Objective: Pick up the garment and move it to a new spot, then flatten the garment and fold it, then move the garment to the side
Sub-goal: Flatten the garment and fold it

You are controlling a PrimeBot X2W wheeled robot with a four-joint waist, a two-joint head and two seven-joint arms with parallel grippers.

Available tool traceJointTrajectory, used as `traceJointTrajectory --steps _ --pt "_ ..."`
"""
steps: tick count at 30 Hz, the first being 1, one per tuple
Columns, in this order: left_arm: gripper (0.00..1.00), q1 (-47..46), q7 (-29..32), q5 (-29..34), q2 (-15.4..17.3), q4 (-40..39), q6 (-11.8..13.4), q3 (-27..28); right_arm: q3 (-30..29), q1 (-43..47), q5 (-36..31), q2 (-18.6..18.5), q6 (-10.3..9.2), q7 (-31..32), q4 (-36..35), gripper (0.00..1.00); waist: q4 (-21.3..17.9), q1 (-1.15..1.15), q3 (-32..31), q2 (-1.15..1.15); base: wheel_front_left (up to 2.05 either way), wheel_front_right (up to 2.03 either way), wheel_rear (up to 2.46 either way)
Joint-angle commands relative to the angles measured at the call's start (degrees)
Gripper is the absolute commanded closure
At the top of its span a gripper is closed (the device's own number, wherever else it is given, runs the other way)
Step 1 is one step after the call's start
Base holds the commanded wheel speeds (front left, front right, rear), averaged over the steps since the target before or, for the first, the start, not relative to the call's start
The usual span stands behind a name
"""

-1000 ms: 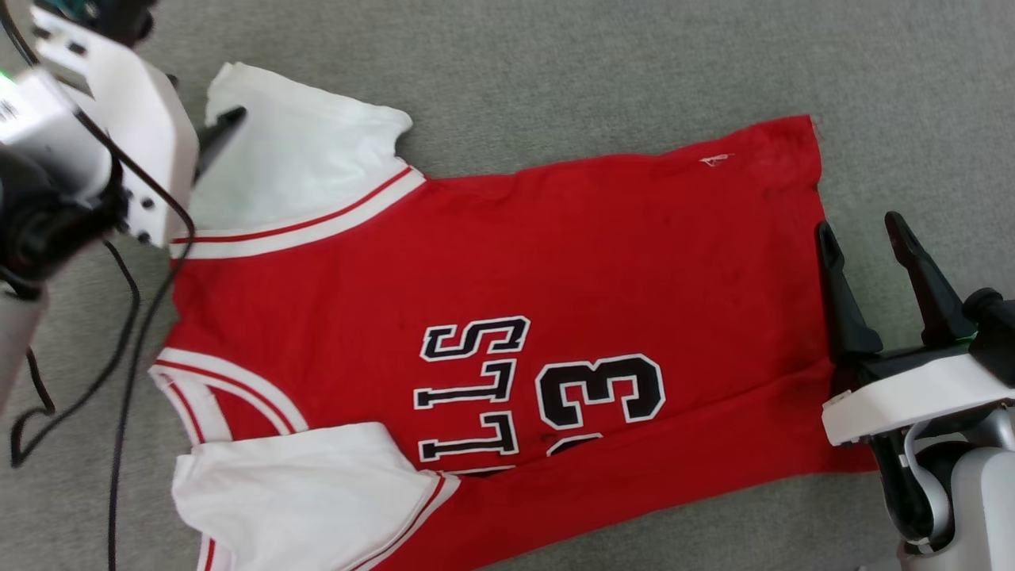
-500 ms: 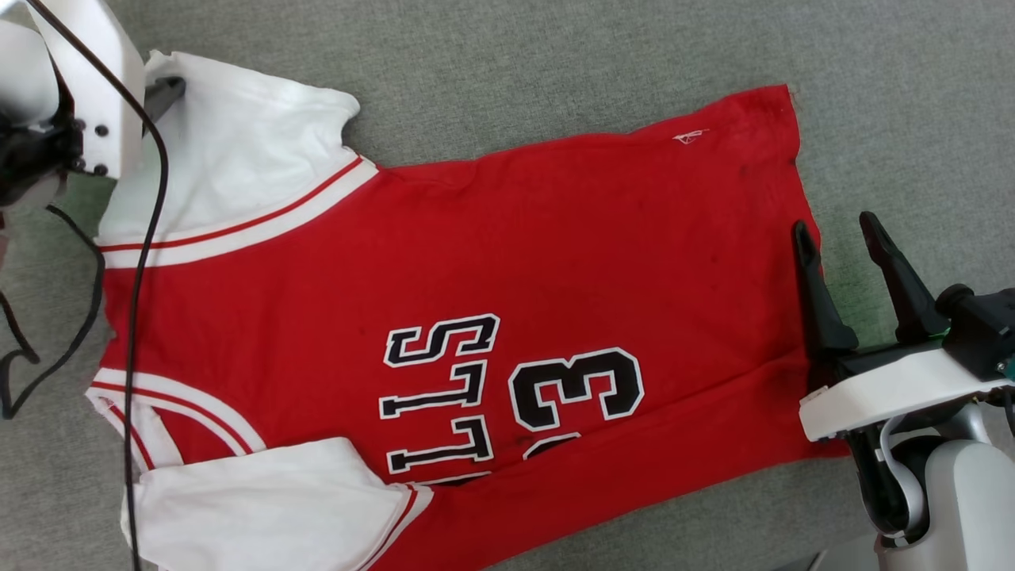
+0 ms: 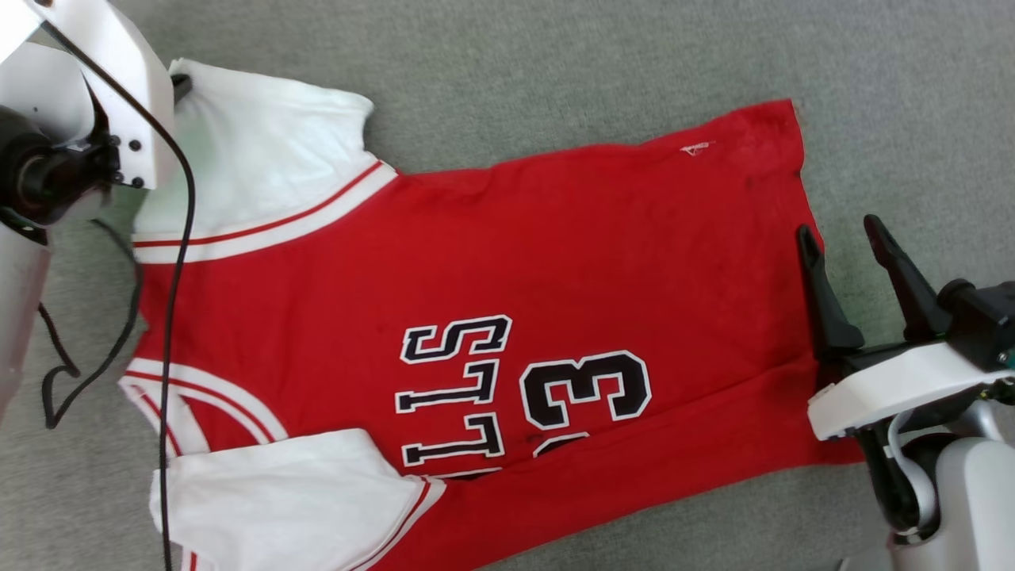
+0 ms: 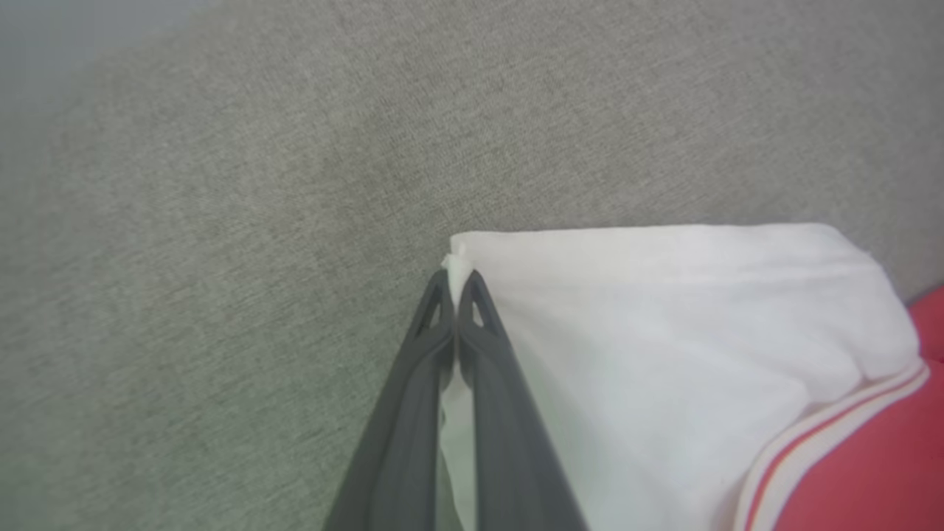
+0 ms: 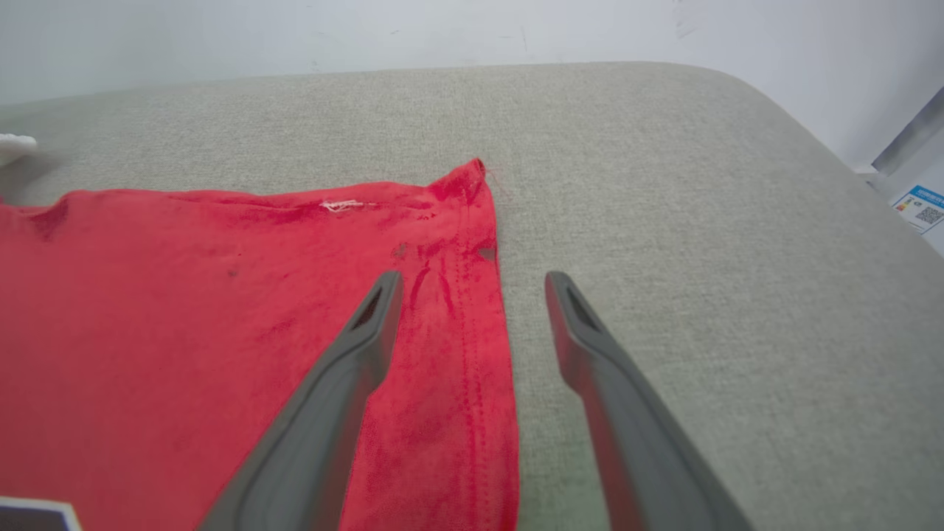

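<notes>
The garment (image 3: 492, 262), a red jersey with white sleeves and a black "3", lies spread flat on the grey cushion, collar to the left and hem to the right. My left gripper (image 3: 181, 82) is at the far corner of the upper white sleeve (image 3: 254, 151). In the left wrist view the left gripper (image 4: 457, 279) is shut, with white sleeve cloth (image 4: 664, 354) pinched between the fingers at the sleeve's corner. My right gripper (image 3: 842, 234) stands open at the hem. Seen from the right wrist, the right gripper (image 5: 473, 284) straddles the hem edge (image 5: 487, 310), one finger over red cloth, the other over grey fabric.
The grey upholstered surface (image 5: 664, 184) ends in a rounded edge at the far right, with a pale wall (image 5: 442, 29) behind it and a small label (image 5: 918, 208) beyond it. A black cable (image 3: 170, 317) hangs from my left arm across the collar side.
My left gripper has slid to the outer corner of the upper sleeve and shut on it. The head camera shifted a little. The right gripper has stayed open at the hem.
</notes>
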Motion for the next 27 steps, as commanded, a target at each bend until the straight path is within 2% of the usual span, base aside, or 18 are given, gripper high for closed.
traceJointTrajectory --steps 1,7,13,18,22,27 --pt "1.00 0.71 -1.90 -0.26 -0.60 -0.37 -0.25 0.67 -0.11 -0.65 -0.45 -1.09 -0.05 0.89 -0.31 0.00 1.14 0.00 -1.80 0.00 0.00 0.00 0.00" --pt "1.00 3.61 -7.15 -1.50 -1.88 -3.10 -0.44 1.54 0.55 0.12 -0.53 -5.77 -0.06 7.79 -1.27 0.00 3.97 0.00 -6.01 0.00 0.00 0.00 0.00" --pt "1.00 8.08 -9.52 -2.10 -1.37 -10.52 0.22 1.67 2.24 -1.59 2.63 -12.66 -0.06 19.57 -2.80 0.00 7.37 0.00 -8.45 0.00 0.00 0.00 0.00" --pt "1.00 12.64 -10.51 -3.92 -1.38 -19.45 1.54 2.47 4.56 -4.20 6.99 -20.17 -0.06 31.19 -3.14 0.00 10.86 0.00 -8.33 0.00 0.00 0.00 0.00" --pt "1.00 15.97 -10.83 -3.75 -0.86 -26.05 3.22 2.28 4.43 -7.65 10.33 -23.42 -0.06 37.82 -2.08 0.00 13.38 0.00 -7.36 0.00 0.00 0.00 0.00" --pt "1.00 18.62 -11.93 -2.10 -1.00 -32.45 4.61 1.18 3.54 -11.38 11.00 -27.28 -0.06 42.64 0.49 0.00 16.77 0.00 -5.34 0.00 0.00 0.00 0.00"
